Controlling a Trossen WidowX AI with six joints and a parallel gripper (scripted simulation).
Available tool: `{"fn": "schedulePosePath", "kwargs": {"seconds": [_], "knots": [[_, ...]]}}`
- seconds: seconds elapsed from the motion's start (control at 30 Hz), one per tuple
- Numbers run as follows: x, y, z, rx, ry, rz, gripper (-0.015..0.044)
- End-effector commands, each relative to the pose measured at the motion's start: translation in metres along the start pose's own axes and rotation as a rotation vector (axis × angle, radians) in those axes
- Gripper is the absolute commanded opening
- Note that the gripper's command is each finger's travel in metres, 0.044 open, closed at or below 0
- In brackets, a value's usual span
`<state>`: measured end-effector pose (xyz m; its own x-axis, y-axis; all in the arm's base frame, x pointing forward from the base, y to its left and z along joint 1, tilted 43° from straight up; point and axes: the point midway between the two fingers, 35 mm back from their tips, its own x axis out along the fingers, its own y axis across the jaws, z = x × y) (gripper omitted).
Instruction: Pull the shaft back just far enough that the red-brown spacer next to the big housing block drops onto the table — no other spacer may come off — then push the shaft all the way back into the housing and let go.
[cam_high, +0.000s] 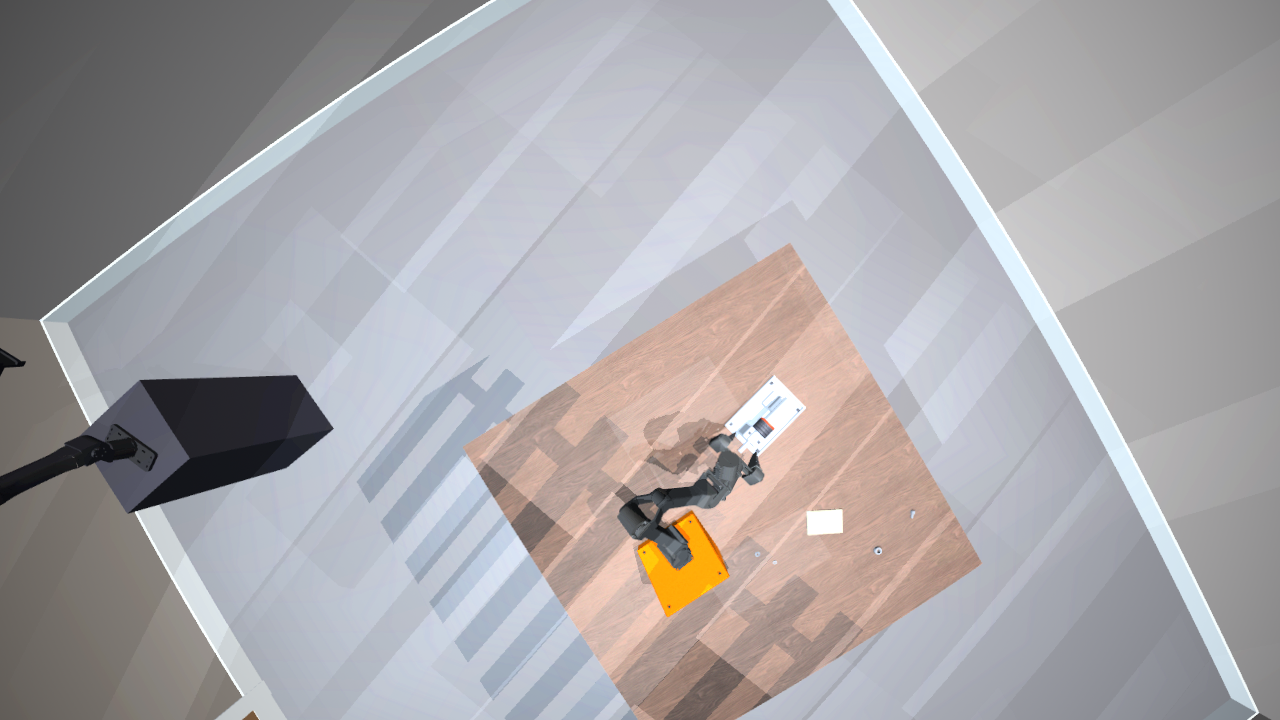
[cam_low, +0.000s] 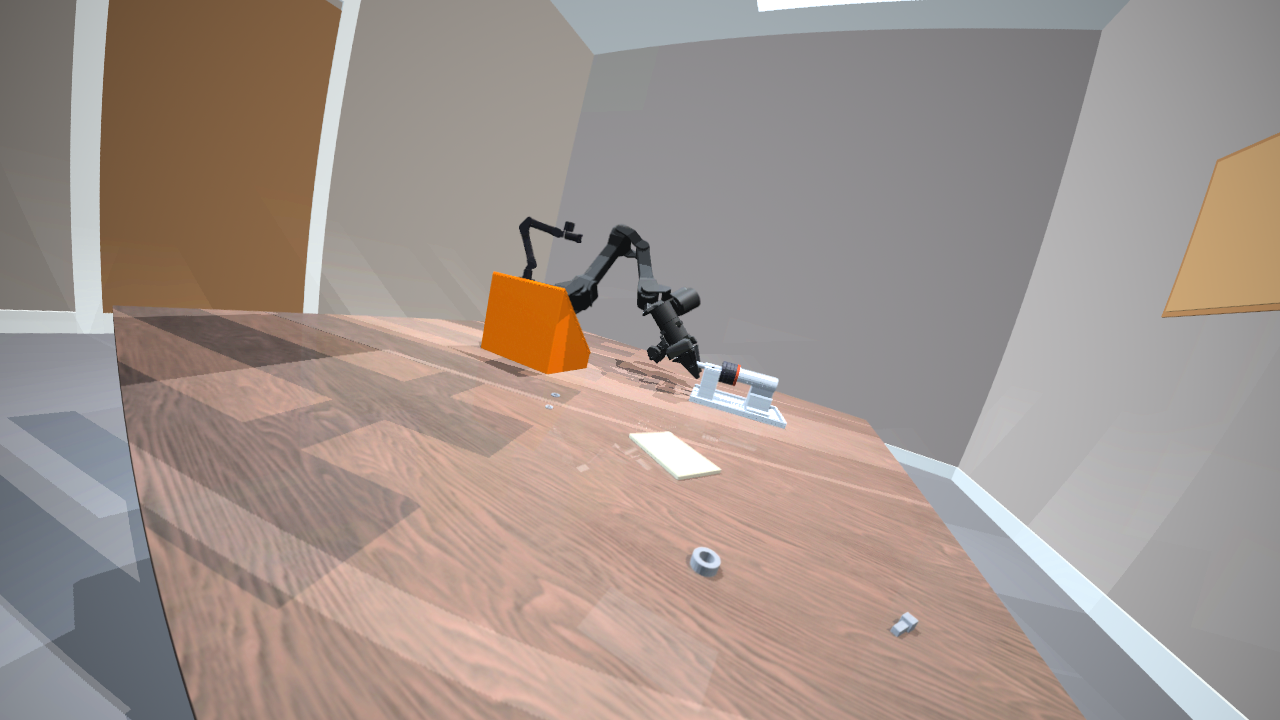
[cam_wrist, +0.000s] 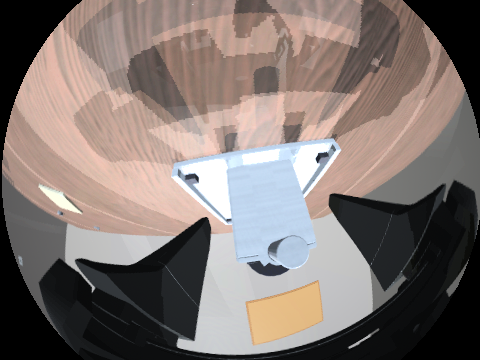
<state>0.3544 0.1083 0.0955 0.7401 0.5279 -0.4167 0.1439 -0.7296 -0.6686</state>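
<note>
The white fixture (cam_high: 790, 411) (cam_low: 739, 411) stands on the table. Its pale housing block (cam_high: 776, 402) (cam_low: 759, 379) is at the far end. The red-brown spacer (cam_low: 737, 374) shows as a thin ring beside the housing, with black spacers (cam_high: 761, 428) (cam_low: 728, 372) against it; their number is unclear. The near support post (cam_low: 708, 384) (cam_wrist: 265, 200) hides most of them in the wrist view. The pale shaft end (cam_wrist: 292, 252) sticks out through the post toward me. My gripper (cam_high: 742, 450) (cam_low: 697, 369) (cam_wrist: 272, 212) is open and empty, its fingers wide apart on either side of the shaft end, not touching it.
A cream plate (cam_high: 824, 522) (cam_low: 675, 454) (cam_wrist: 59, 198) lies on the table. Beyond it lie a grey ring (cam_high: 878, 550) (cam_low: 705, 561) and a small grey part (cam_high: 913, 514) (cam_low: 904, 624). The arm's orange base (cam_high: 684, 582) (cam_low: 521, 322) stands behind the gripper.
</note>
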Motion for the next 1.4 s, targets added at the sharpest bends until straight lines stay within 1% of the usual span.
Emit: {"fn": "schedulePosePath", "kwargs": {"seconds": [0.0, 0.57, 1.1, 1.2, 1.37], "knots": [[0.0006, -0.0001, -0.0014, 0.005, 0.005, 0.002, 0.044], [0.001, 0.0003, -0.0042, 0.004, 0.005, 0.002, 0.044], [0.0004, 0.0001, -0.0018, 0.0, 0.003, 0.0, 0.002], [0.0004, 0.0001, -0.0018, 0.0, 0.003, 0.0, 0.0], [-0.0001, 0.0001, -0.0012, 0.004, 0.005, 0.002, 0.0]]}}
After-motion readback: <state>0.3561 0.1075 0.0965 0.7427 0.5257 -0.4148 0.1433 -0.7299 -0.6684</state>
